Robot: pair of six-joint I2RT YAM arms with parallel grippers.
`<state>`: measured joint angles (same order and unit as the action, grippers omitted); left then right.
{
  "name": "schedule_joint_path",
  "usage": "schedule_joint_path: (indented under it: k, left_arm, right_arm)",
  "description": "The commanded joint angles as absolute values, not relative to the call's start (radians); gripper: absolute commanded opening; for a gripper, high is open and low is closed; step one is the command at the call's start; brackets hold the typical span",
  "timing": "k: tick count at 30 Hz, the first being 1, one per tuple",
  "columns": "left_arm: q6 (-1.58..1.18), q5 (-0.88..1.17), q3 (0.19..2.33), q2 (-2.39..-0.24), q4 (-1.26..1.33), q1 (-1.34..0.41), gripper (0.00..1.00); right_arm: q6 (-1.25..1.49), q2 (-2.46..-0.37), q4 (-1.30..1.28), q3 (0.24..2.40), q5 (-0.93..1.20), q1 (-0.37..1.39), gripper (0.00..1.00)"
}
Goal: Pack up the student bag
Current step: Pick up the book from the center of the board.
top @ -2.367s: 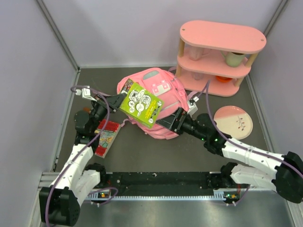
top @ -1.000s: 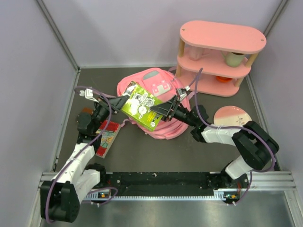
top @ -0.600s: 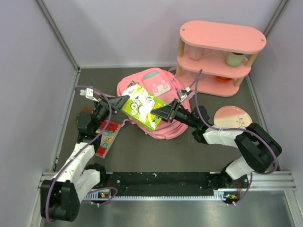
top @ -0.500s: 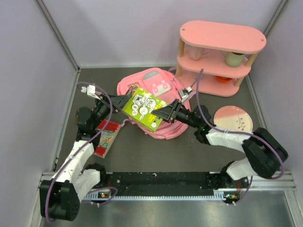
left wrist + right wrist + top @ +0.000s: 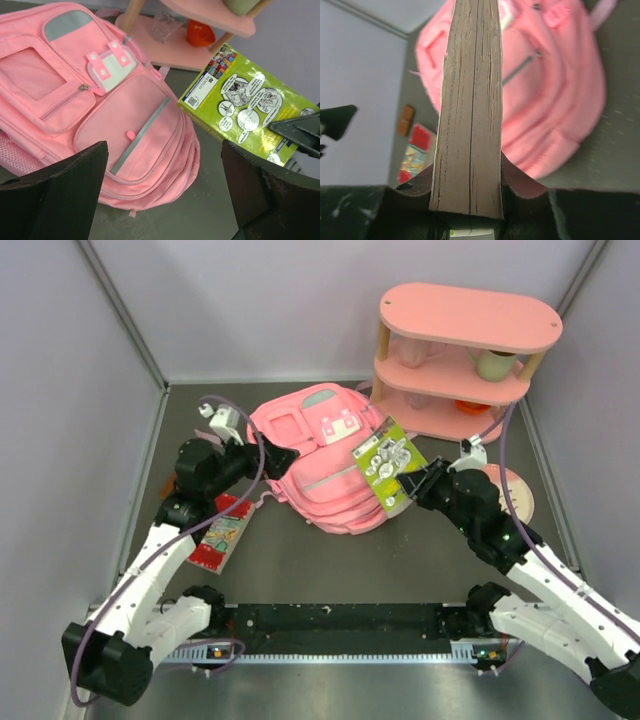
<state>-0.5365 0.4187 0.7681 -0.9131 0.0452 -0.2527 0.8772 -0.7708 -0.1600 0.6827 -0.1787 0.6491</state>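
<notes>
Toward the near left of the dark table (image 5: 300, 570), a flat red picture book (image 5: 218, 532) is being left lying untouched, just off the bag's near-left edge. Farther in, the left gripper (image 5: 283, 458) is being held with its jaws spread fully wide and nothing between them, at the left flank of the large pink fabric backpack (image 5: 320, 455). A second ago it was being closed on one end of the lime-green paperback book (image 5: 388, 462), so its share of that hold has just been given up.

The book is now being carried by the right gripper (image 5: 415, 478) alone. Its fingers are being kept clamped on one edge, and the page block is being shown upright between them in the right wrist view. The book has been swung off the top of the backpack to its right side and is being held tilted above the table.

The backpack is being left lying face-up mid-table, and its front pocket zips are looking closed. The handover is judged done, but nothing is being packed yet; an opening is probably needed next.

Beyond, a round pink plate (image 5: 518, 495) and a pink oval shelf unit (image 5: 465, 350) are being left alone.
</notes>
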Motion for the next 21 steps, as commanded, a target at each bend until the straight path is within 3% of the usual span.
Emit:
schedule_joint_path:
  k: [1,10,16,21]
  left_arm:
    - [-0.336,0.233,0.880,-0.977,-0.142,-0.386,0.99]
    - [-0.196,0.081,1.011,-1.170,-0.202,-0.632,0.99]
    - [-0.058,0.011,1.161,-1.380,-0.279,-0.820,0.99]
    - [-0.054,-0.044,1.249,-1.495,-0.304,-0.844,0.99]
  right_arm:
    - [0.847,-0.669,-0.308,0.724,-0.372,0.647,0.00]
    - [0.767,-0.603,-0.540,0.853,-0.543,0.646,0.00]
    - [0.796,-0.548,-0.563,0.813,-0.575,0.646,0.00]
    - [0.818,-0.515,-0.583,0.798,-0.578,0.646,0.00]
